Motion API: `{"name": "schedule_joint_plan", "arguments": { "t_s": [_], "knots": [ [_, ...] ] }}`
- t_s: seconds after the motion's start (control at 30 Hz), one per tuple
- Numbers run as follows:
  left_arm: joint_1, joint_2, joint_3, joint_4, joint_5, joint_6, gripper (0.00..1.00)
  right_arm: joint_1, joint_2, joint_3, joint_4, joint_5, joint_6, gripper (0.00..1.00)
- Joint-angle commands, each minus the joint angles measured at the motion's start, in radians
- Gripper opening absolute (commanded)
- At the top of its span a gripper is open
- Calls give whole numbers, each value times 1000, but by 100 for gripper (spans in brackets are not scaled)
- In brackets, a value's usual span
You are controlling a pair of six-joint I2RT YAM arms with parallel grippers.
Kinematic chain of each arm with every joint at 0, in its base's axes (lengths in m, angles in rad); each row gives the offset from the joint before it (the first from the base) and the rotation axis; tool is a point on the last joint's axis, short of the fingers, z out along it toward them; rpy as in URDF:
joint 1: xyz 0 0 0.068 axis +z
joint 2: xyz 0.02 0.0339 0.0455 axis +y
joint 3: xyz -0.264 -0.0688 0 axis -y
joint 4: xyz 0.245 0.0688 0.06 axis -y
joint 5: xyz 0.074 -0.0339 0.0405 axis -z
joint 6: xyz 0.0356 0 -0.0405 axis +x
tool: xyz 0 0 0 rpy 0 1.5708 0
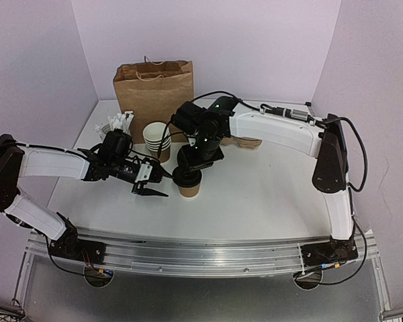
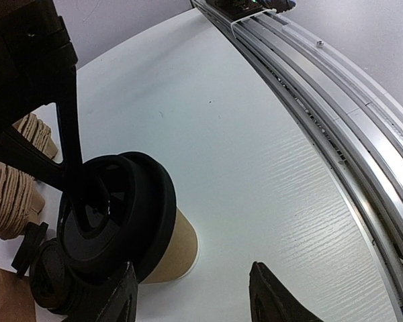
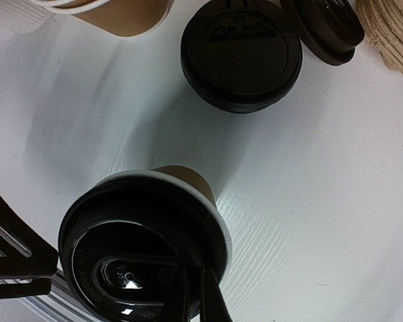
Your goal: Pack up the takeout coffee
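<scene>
The takeout coffee (image 1: 189, 189) is a small brown paper cup standing upright on the table, with a black lid (image 1: 187, 176) on top. My right gripper (image 1: 192, 168) is directly above it, fingers shut together, tips resting on the lid (image 3: 141, 261) near its edge. In the right wrist view (image 3: 198, 298) a strip of the cup's white rim shows beside the lid. My left gripper (image 1: 152, 186) is open and empty just left of the cup. In the left wrist view (image 2: 195, 295) the cup (image 2: 171, 251) stands by the left finger, outside the jaws.
A brown paper bag (image 1: 154, 84) stands open at the back. A stack of lidless cups (image 1: 157, 139) and a white cup of straws (image 1: 116, 125) are behind the left gripper. Spare black lids (image 3: 242, 57) and cardboard sleeves (image 1: 245, 142) lie behind the coffee.
</scene>
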Motion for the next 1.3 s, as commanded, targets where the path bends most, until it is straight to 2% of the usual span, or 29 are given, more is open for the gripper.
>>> {"name": "schedule_joint_plan", "arguments": {
  "t_s": [0.0, 0.23, 0.53, 1.27],
  "knots": [
    [3, 21, 44, 18, 45, 51, 56, 10, 25, 30, -8, 29, -4, 0],
    [3, 3, 53, -18, 47, 104, 56, 21, 7, 99, -76, 77, -1, 0],
    [3, 9, 54, -14, 55, 97, 57, 22, 43, 110, -102, 66, 8, 0],
    [3, 88, 83, 12, 50, 99, 56, 28, 53, 58, -98, 56, 19, 0]
  ]
}}
